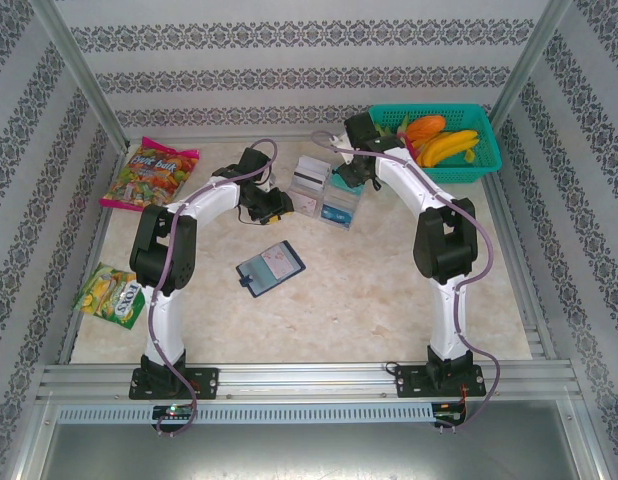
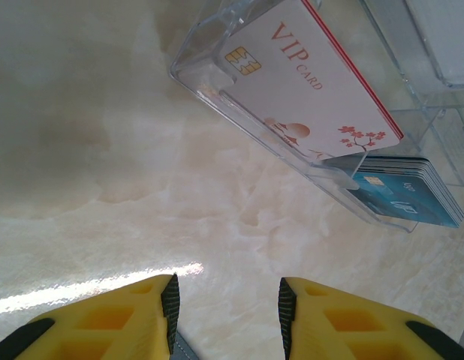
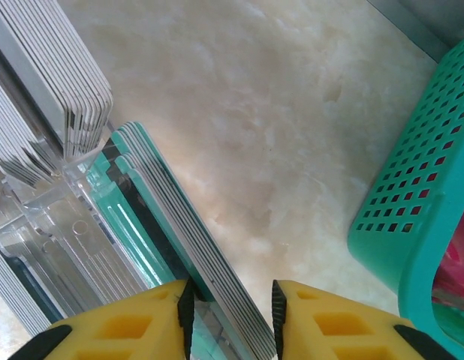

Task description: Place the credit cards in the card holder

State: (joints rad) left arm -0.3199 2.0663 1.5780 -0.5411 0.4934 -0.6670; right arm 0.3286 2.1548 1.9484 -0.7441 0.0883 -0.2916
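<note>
The credit cards stand in stacks in a clear plastic rack [image 1: 311, 200] at the back middle of the table. A white VIP card [image 2: 314, 82] leans in one slot, and blue cards [image 2: 405, 199] fill the slot beside it. My right gripper [image 3: 232, 296] is open and straddles the edge of a teal and grey stack [image 3: 179, 232]; its left pad is against the stack and a gap shows at the right pad. White-grey cards [image 3: 59, 75] stand behind. My left gripper [image 2: 228, 292] is open over bare table just left of the rack. The dark navy card holder [image 1: 271, 268] lies open at mid-table.
A teal mesh basket [image 1: 486, 158] with bananas and other fruit stands at the back right, close to my right gripper [image 1: 351, 180]; its wall [image 3: 412, 210] is just to the right. A candy bag [image 1: 149, 175] and a snack packet [image 1: 111, 293] lie along the left side.
</note>
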